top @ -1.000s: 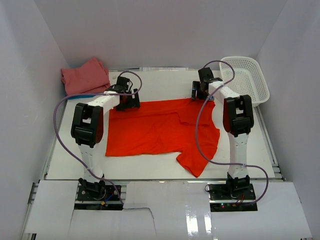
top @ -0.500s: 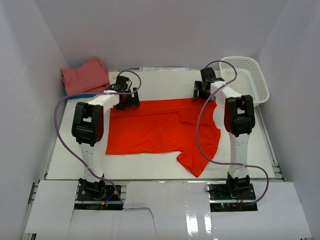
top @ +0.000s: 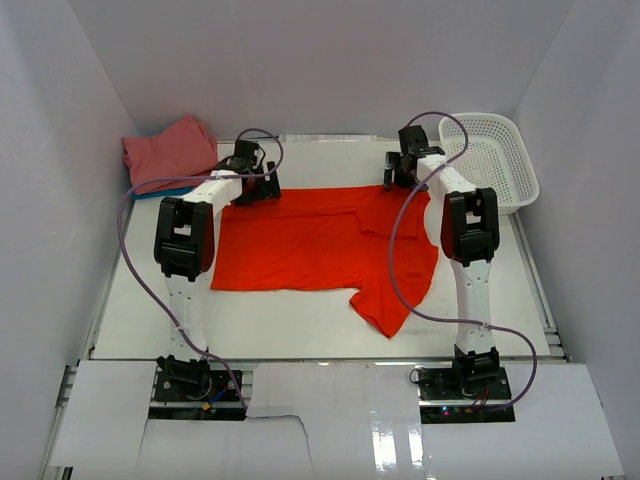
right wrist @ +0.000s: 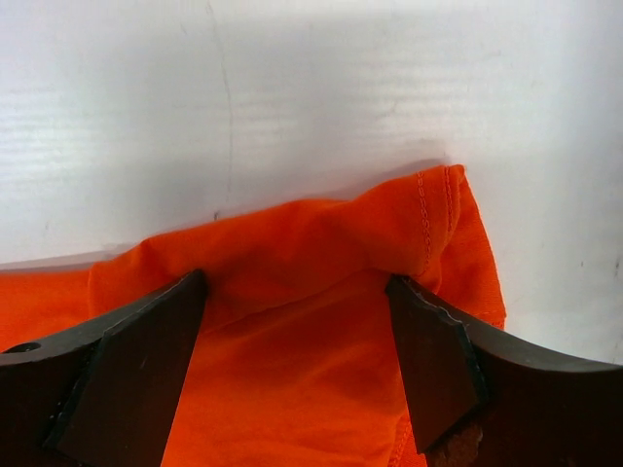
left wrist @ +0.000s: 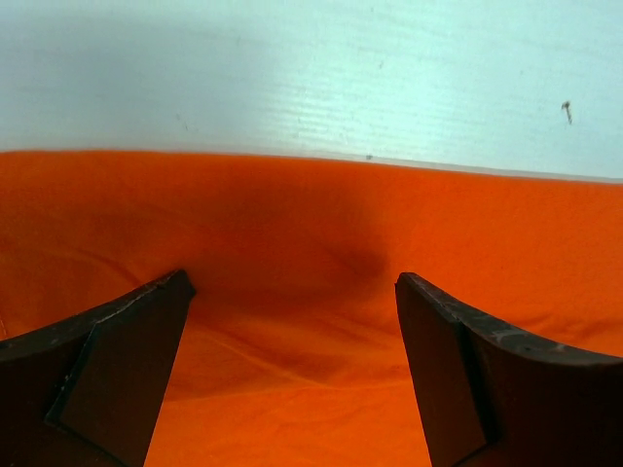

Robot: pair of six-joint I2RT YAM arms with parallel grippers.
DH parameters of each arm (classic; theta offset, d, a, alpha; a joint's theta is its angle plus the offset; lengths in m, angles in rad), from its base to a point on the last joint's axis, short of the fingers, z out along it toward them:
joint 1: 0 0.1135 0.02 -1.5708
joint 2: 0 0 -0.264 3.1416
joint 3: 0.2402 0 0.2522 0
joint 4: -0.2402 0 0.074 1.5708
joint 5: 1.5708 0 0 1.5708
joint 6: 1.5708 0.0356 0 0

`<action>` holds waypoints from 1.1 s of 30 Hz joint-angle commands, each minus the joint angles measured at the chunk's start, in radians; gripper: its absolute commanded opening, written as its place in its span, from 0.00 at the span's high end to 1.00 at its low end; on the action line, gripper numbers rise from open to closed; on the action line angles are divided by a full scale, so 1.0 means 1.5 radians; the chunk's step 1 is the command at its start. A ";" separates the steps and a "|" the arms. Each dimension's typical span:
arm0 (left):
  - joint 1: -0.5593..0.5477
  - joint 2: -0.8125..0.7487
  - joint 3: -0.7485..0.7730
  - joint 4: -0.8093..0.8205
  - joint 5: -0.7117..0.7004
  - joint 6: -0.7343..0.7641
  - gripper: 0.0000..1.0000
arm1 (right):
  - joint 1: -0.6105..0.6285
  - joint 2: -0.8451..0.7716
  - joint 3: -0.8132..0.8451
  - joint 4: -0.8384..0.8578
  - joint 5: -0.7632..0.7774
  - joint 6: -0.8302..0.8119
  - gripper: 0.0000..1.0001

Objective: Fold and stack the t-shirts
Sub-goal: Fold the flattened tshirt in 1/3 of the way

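Note:
The large orange-red t-shirt [top: 320,245] lies spread flat across the table, one sleeve trailing toward the near edge. My left gripper [top: 256,189] hangs low over its far left edge. In the left wrist view this gripper [left wrist: 292,284] is open, with orange cloth [left wrist: 311,370] lying between its fingers. My right gripper [top: 399,178] is over the far right corner. In the right wrist view it [right wrist: 297,284] is open astride a bunched, hemmed corner of the orange cloth [right wrist: 321,253]. A salmon-pink t-shirt [top: 170,150] sits folded at the back left, with a blue one [top: 162,192] peeking out under it.
A white mesh basket [top: 492,160] stands at the back right, close to my right arm. White walls enclose the table on three sides. Purple cables loop from both arms, the right one over the orange shirt.
Both grippers have moved toward the back of the table. The orange-red shirt has slid back with them, its far edge and near sleeve lying farther away than before.

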 commanded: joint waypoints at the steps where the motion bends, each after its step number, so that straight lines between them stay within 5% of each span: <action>1: 0.010 0.047 0.013 -0.028 0.003 -0.004 0.02 | -0.006 0.050 0.045 -0.011 -0.013 -0.009 0.18; 15: 0.037 0.072 0.081 -0.050 0.030 -0.026 0.02 | -0.010 0.077 0.110 0.005 0.000 -0.018 0.19; 26: 0.039 -0.234 0.156 -0.120 0.006 -0.047 0.02 | -0.009 -0.257 0.005 0.014 0.005 -0.048 0.18; 33: 0.040 -0.576 -0.179 -0.068 0.012 -0.108 0.02 | 0.098 -0.566 -0.266 -0.008 0.034 -0.096 0.20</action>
